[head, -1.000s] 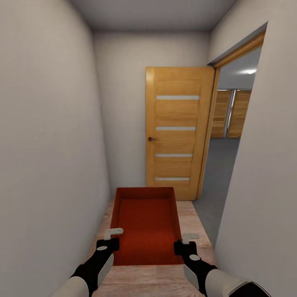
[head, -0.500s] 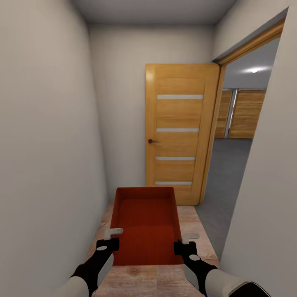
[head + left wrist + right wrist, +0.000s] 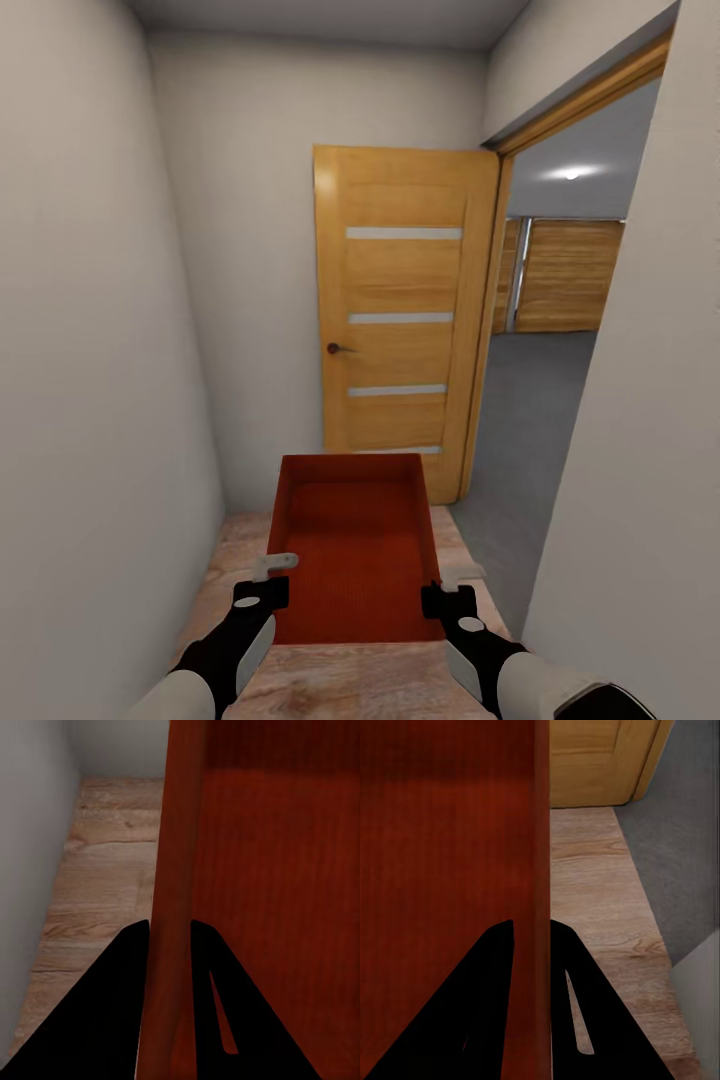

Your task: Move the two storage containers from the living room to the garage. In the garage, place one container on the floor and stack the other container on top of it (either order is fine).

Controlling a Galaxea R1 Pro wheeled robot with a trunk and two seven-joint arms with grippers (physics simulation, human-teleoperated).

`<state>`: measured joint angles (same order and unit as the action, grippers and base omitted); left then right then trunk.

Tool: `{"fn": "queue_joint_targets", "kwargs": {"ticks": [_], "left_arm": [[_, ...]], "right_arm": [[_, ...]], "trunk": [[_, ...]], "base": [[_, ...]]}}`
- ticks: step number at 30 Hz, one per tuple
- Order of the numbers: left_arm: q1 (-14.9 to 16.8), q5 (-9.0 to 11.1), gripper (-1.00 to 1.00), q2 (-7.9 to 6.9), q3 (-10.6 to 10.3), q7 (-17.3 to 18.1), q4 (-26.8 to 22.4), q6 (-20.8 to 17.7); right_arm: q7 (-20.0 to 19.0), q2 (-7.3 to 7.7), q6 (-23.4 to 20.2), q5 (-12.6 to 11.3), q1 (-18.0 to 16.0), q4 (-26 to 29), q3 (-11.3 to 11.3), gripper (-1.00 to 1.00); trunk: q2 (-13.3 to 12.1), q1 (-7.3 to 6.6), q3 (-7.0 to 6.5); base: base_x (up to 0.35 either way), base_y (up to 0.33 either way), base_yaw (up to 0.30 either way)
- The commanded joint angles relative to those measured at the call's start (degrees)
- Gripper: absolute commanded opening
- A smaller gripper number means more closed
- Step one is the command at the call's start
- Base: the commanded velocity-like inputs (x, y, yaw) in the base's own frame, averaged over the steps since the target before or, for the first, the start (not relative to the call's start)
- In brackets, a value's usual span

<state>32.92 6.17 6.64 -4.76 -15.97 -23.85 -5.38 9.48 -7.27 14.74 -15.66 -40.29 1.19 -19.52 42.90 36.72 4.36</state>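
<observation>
In the head view, a narrow hall is bounded by a pale wall [image 3: 90, 350] at left; an open door [image 3: 400, 310] stands far ahead, and grey floor [image 3: 520, 420] opens at right. An orange-red container [image 3: 350, 560] is carried between both tools.

In the left wrist view, the left tool [image 3: 170, 937] is clamped on its left wall.

In the right wrist view, the right tool [image 3: 532, 937] is clamped on the right wall, above plank floor [image 3: 592, 907].

Narrow pale-walled hallway [image 3: 100, 300], wood-plank floor [image 3: 340, 680], open wooden door [image 3: 400, 310], grey-floored room [image 3: 530, 400] beyond.
</observation>
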Motion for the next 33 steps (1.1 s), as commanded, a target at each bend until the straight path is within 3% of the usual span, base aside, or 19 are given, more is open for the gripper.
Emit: {"fn": "queue_joint_targets", "kwargs": {"ticks": [1, 23, 33], "left_arm": [[0.0, 0.3, -1.0, -2.6, 0.7, -0.8, -0.2, -0.4], [0.0, 0.3, -1.0, -2.59, 0.7, -0.8, -0.4, -0.4], [0.0, 0.3, -1.0, -2.59, 0.7, -0.9, -0.5, -0.4]], "right_arm": [[0.2, -0.03, 0.1, 0.0, 0.0, 0.0, 1.7, -1.0], [0.2, -0.03, 0.1, 0.0, 0.0, 0.0, 1.7, -1.0], [0.2, -0.03, 0.1, 0.0, 0.0, 0.0, 1.7, -1.0]], "trunk": [[0.1, 0.05, 0.1], [0.1, 0.05, 0.1], [0.1, 0.05, 0.1]], "base": [[0.322, 0.154, -0.28], [0.308, 0.192, -0.281], [0.095, 0.07, -0.281]]}}
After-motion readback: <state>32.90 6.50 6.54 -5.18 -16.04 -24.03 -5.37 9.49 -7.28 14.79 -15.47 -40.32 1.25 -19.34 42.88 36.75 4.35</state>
